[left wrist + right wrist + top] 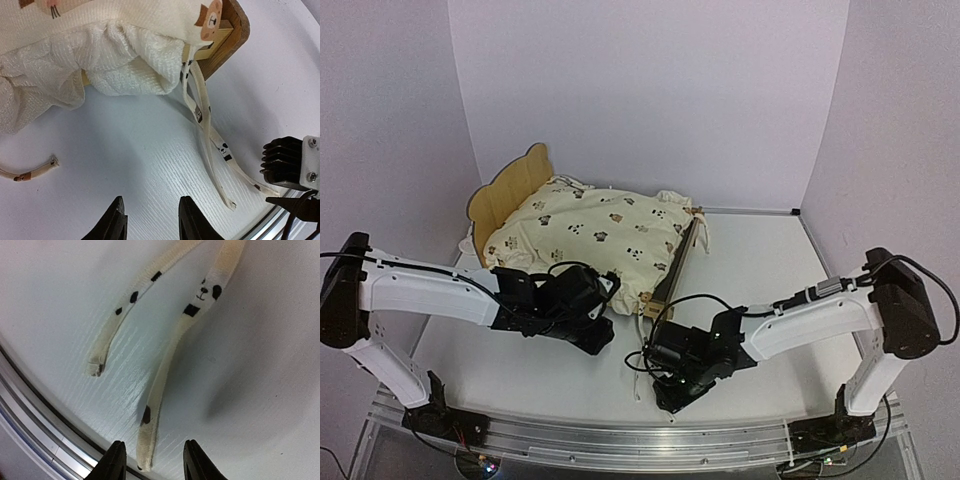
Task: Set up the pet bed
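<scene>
Jaws of the right gripper (152,449) stand partly open, low over the table (260,340). The tip of one tie (161,377) lies in the gap and is not pinched. A second tie (107,335) lies alongside, clear of the fingers. Jaws of the left gripper (151,207) are partly open with nothing between them, bare table beneath. Both ties run from the cover (125,55) at the near corner of the bed (235,30).

The bed sits mid-table toward the left wall, headboard at the left end. The cover is all that shows in the frame. It fills the frame, puffs above the rails, and its ruffle spills over the near side.

Risks, as judged:
- The tie is thin and flat on the table, so a close may scrape the surface or miss.
- A pull on it could drag the cover out or slide the light frame.
- The grippers are near each other, and a loose swing could knock them together.
</scene>
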Action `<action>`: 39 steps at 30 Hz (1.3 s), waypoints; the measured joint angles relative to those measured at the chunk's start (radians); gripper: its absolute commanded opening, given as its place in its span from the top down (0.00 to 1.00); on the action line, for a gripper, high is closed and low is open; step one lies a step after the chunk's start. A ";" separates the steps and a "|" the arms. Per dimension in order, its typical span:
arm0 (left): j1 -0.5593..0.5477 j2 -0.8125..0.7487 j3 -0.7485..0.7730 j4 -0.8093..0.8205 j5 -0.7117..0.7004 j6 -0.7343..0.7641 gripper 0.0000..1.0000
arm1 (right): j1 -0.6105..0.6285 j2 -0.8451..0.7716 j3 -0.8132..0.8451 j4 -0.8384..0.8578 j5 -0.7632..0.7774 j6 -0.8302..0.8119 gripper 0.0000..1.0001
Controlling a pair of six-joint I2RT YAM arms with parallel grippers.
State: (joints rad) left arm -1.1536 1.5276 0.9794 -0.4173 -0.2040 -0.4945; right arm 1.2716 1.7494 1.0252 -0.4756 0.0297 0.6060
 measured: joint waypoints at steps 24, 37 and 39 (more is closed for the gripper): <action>0.011 -0.008 -0.017 0.027 -0.001 0.000 0.64 | 0.083 0.106 0.051 0.033 0.211 -0.029 0.87; 0.015 -0.077 -0.104 0.096 -0.008 -0.006 0.64 | 0.104 0.097 0.038 0.020 0.319 -0.025 1.00; 0.015 -0.088 -0.126 0.129 -0.008 -0.009 0.64 | 0.104 0.081 0.033 0.002 0.336 -0.033 1.00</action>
State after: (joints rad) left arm -1.1385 1.4392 0.8531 -0.2885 -0.2121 -0.5034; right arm 1.3754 1.8306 1.0577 -0.4732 0.3653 0.5732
